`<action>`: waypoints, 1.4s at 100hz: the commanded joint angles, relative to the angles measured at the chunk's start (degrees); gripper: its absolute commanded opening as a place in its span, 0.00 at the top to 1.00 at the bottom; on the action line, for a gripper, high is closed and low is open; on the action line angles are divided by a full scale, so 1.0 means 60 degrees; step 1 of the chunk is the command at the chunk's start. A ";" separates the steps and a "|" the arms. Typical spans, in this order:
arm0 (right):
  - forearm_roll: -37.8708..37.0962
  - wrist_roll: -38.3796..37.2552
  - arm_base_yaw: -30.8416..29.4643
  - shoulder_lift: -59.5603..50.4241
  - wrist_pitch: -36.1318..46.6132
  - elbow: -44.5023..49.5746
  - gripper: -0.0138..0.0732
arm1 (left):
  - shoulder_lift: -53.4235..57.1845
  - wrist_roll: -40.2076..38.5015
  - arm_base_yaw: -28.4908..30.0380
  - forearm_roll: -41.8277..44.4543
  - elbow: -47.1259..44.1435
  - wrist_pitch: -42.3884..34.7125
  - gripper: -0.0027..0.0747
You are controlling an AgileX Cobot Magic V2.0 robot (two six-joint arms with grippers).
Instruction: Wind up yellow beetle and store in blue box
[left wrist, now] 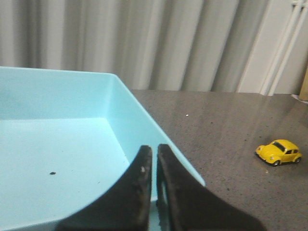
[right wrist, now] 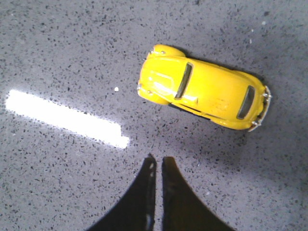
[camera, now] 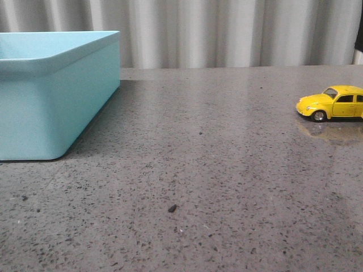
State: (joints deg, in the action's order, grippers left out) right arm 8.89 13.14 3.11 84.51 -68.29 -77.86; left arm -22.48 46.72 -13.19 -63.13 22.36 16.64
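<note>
- The beetle (camera: 334, 102) sits on its wheels on the grey speckled table (camera: 215, 170), over at the right edge of the front view, nose pointing left toward the box.
- Its back end is cut off by the frame there; one silver-hubbed front wheel shows, and a faint yellow reflection lies on the glossy tabletop just under it.
- The box (camera: 51, 107) stands at the far left, well apart from the beetle, with bare table between them.
- From the left wrist camera you can see down into the box (left wrist: 130, 110): pale floor, one tiny dark fleck on it, otherwise nothing inside that I can make out.
- The left gripper (left wrist: 154, 159) hangs over the near corner of the box, its two dark fingers pressed nearly together with only a thin slit between, holding nothing.
- From that same camera the beetle (left wrist: 279, 152) looks small, off on the table beyond the box's wall.
- The right gripper (right wrist: 158, 166) hovers above the table just beside the beetle (right wrist: 204, 88), looking straight down on its roof and windows; its fingers are also drawn together, a narrow gap only, not touching the car.
- A bright strip of reflected light (right wrist: 67, 119) lies on the table near the car.
- A small dark crumb (camera: 172, 208) rests on the table toward the front.
- Pale pleated curtains (camera: 238, 31) hang behind the table.
</note>
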 commanded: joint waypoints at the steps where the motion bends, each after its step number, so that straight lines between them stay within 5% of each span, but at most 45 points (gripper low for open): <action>1: 0.0123 -0.0042 -0.0067 -0.0139 0.0358 -0.0321 0.91 | -0.0517 -0.0166 0.0072 -0.0056 0.0330 -0.0476 0.99; 23: 0.0123 -0.0063 -0.0067 -0.0062 0.0708 -0.0321 0.91 | -0.0779 -0.0101 0.0072 0.1983 0.0330 -0.0892 0.99; 140: 0.0106 -0.0177 -0.0464 0.0856 0.1466 -0.0323 0.91 | -0.0779 -0.0101 0.0053 0.0838 0.0348 -0.0827 0.99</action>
State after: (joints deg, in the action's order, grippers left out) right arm 9.00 12.09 0.75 91.58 -61.13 -77.95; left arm -26.52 46.59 -12.93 -56.57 22.36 12.96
